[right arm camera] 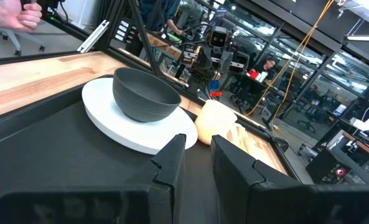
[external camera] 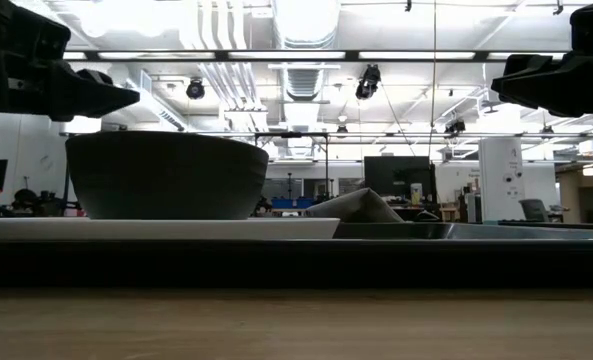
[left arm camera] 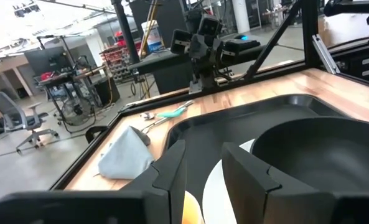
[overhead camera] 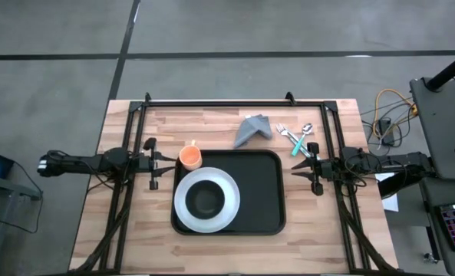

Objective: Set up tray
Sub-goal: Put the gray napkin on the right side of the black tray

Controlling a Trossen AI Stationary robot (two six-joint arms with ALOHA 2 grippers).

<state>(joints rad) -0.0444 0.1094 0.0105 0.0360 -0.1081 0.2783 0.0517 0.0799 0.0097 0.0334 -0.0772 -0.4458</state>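
Observation:
The black tray (overhead camera: pixel 262 192) lies in the middle of the table. A white plate (overhead camera: pixel 186 205) sits on its left half and carries a dark grey bowl (overhead camera: pixel 206 199). An orange cup (overhead camera: pixel 190 156) stands in the tray's far left corner. My left gripper (overhead camera: pixel 168 159) hovers open just left of the cup, above the table; the cup's rim (left arm camera: pixel 190 208) shows between its fingers. My right gripper (overhead camera: pixel 298 165) hovers open at the tray's right rim and points at the bowl (right arm camera: pixel 145 94). Neither gripper touches anything.
A folded grey napkin (overhead camera: pixel 252 129) and a fork, a spoon and a teal-handled utensil (overhead camera: pixel 296 136) lie on the wood beyond the tray's far edge. The black frame rails (overhead camera: pixel 235 102) border the table. A person's hand (right arm camera: pixel 13 15) shows beyond the table's near edge.

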